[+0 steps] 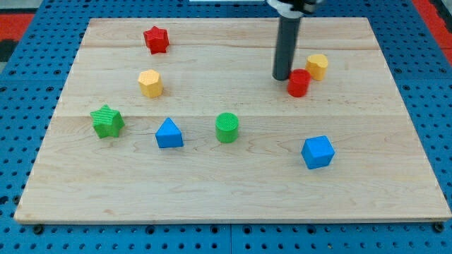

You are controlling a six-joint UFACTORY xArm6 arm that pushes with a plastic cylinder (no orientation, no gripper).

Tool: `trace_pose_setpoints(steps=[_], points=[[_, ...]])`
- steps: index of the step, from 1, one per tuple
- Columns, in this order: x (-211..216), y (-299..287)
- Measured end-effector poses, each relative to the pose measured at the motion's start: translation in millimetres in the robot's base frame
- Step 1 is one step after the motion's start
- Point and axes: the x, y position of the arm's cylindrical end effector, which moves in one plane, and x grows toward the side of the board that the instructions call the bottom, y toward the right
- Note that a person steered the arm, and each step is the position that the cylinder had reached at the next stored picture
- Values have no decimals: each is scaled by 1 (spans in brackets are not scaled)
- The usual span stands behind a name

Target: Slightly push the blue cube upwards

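Observation:
The blue cube (317, 152) lies on the wooden board (226, 197) at the view's lower right. My tip (282, 77) stands in the upper right part of the board, well above the blue cube and a little to its left. The tip is just left of a red cylinder (298, 83), close to it or touching it. The rod rises out of the view's top.
A yellow block (317, 66) sits right of the red cylinder. A green cylinder (227, 128) and a blue triangular block (169, 133) lie mid-board. A green star (106, 121), a yellow hexagonal block (150, 82) and a red star (156, 39) are at the left.

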Motion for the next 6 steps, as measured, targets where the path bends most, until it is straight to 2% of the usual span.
trace_pose_setpoints(steps=[1,2,3,4,5,6], points=[[53,0],[63,-43],[145,-47],[194,-25],[180,34],[158,38]])
